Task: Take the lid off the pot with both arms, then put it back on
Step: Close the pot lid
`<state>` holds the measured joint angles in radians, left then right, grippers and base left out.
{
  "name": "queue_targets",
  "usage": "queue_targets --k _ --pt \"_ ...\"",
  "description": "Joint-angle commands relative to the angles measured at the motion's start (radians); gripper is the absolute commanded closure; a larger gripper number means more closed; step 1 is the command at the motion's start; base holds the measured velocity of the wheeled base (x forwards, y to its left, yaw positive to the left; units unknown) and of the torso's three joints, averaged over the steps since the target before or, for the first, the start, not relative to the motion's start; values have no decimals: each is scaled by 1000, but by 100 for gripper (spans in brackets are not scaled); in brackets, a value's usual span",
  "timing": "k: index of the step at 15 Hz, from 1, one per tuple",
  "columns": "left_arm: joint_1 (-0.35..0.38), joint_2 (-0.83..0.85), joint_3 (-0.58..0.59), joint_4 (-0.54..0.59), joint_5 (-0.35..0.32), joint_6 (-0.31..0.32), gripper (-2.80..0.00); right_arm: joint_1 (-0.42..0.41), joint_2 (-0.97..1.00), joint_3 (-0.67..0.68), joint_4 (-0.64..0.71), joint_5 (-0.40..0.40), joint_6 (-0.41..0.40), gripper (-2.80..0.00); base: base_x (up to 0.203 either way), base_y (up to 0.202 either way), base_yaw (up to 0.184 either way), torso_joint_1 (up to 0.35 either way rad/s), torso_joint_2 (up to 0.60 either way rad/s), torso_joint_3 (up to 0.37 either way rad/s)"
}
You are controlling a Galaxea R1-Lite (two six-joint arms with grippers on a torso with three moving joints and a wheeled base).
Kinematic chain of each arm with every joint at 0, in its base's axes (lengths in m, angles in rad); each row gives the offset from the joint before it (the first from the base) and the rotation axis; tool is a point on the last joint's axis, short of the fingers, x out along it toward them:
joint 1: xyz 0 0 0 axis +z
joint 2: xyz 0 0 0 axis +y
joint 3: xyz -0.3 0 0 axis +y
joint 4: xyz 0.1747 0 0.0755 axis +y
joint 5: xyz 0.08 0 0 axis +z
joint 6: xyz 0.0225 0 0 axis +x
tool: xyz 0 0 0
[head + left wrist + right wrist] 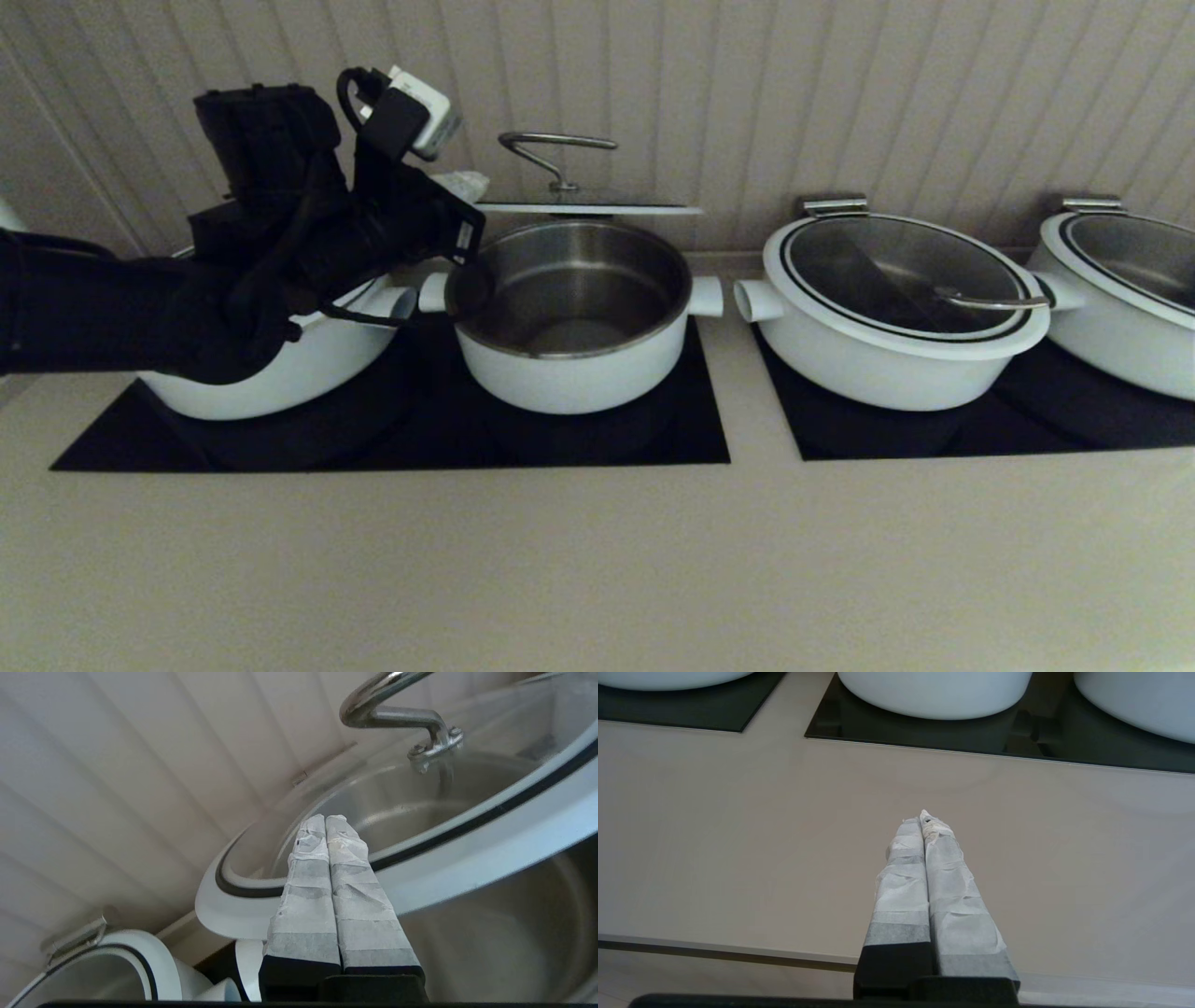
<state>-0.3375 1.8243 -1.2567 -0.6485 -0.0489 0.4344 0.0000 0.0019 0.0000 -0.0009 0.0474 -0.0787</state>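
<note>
The left arm (187, 299) fills the near left of the head view, reaching over the leftmost pot towards the open pot (569, 317) in the middle of the dark cooktop. Its left gripper (325, 823) has its taped fingers pressed together on the white rim of the lid (420, 858), which is tilted open, its front edge raised and its back edge low at the back of the pot, the steel loop handle (555, 154) standing up from the glass centre. Whether the rim sits pinched between the fingers or only rests on them cannot be told from the wrist view. The right gripper (924, 819) is parked low over the bare counter (738, 835), fingers together on nothing, well apart from the lid. The lid looks heavy for its thinness, stiff, smooth and breakable: glass ringed in slick white. Held at one edge it would likely want to tip or slide, so the safer hold is the loop handle or two opposite points of the rim. Two more lidded pots (896, 308) stand to the right
</note>
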Motion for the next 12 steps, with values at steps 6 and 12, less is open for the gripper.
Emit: queue_targets --k 6,12 --pt "-15 0 85 -76 1 1 0 0 0 0 0 0 -1 0 0 0 0 0 0 0" --pt "-15 4 97 -77 1 0 0 0 0 0 -1 0 -1 0 0 0 0 0 0 0"
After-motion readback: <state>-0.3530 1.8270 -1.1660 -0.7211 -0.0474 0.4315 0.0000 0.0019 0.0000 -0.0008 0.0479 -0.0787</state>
